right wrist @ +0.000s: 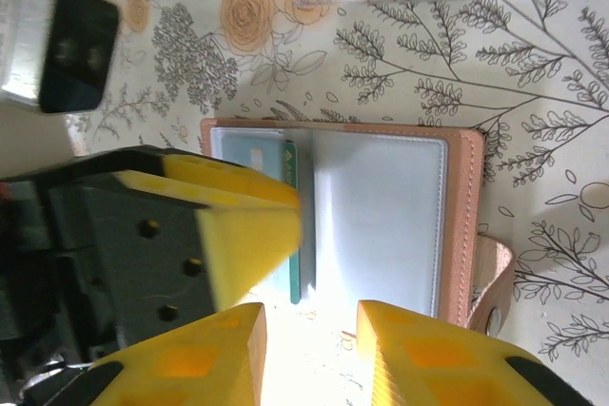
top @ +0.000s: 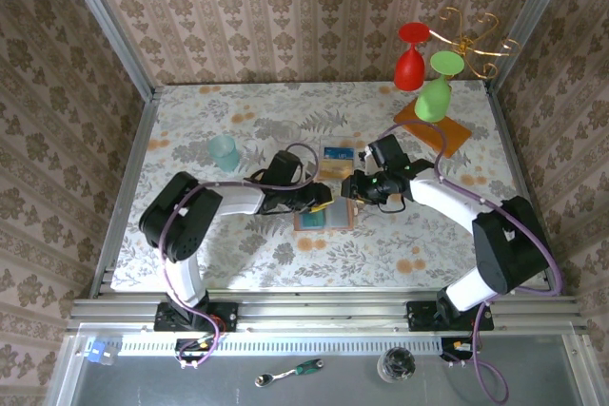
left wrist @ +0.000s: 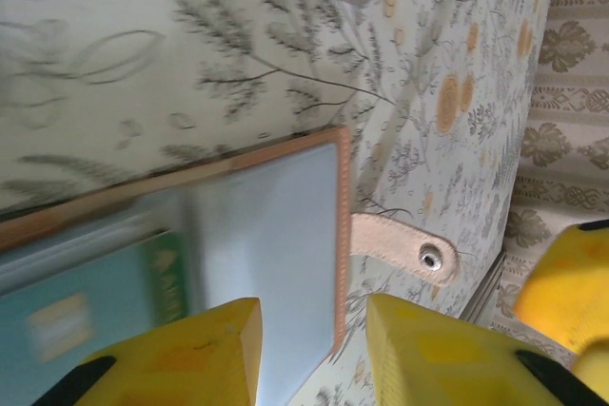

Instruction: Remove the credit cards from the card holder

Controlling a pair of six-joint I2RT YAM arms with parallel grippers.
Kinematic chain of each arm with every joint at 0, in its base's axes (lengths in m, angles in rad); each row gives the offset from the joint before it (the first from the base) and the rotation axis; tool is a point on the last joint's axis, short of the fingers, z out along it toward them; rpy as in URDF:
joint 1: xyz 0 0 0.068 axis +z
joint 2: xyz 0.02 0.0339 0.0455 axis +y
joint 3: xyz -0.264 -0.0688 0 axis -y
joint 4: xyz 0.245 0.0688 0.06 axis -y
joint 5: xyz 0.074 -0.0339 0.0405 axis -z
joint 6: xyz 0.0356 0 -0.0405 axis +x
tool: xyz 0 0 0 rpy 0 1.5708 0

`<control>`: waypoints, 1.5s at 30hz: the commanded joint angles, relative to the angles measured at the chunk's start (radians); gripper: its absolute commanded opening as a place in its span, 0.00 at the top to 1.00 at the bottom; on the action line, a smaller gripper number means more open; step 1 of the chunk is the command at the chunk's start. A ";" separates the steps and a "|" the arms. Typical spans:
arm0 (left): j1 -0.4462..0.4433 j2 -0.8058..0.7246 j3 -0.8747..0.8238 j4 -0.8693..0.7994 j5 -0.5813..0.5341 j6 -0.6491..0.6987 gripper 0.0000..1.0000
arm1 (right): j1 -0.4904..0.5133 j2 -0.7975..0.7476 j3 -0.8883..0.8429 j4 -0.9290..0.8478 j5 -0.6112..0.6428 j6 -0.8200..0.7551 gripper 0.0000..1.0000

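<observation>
The card holder [top: 324, 220] lies open on the table, grey-blue inside up [right wrist: 381, 206], with its snap strap [left wrist: 400, 246] sticking out sideways. A teal card [right wrist: 252, 151] with a green edge sits in one pocket [left wrist: 86, 306]. Beyond the holder, a blue card [top: 337, 153] and an orange-tan card [top: 331, 169] lie in a clear plastic box on the table. My left gripper [left wrist: 314, 330] is open, low over the holder, its fingers on either side of the holder's stitched edge. My right gripper [right wrist: 312, 330] is open at the holder's far side, with nothing between its fingers. The two grippers nearly meet [top: 343, 192].
A pale teal cup [top: 225, 152] stands at the left. At the back right an orange slab [top: 447, 130] carries a wire rack with a red goblet [top: 410, 62] and a green goblet [top: 435, 92]. Walls close the table on three sides.
</observation>
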 commanded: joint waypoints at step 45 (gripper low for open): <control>0.130 -0.088 -0.164 -0.143 -0.027 0.154 0.97 | 0.128 0.325 0.141 0.123 -0.105 0.054 0.78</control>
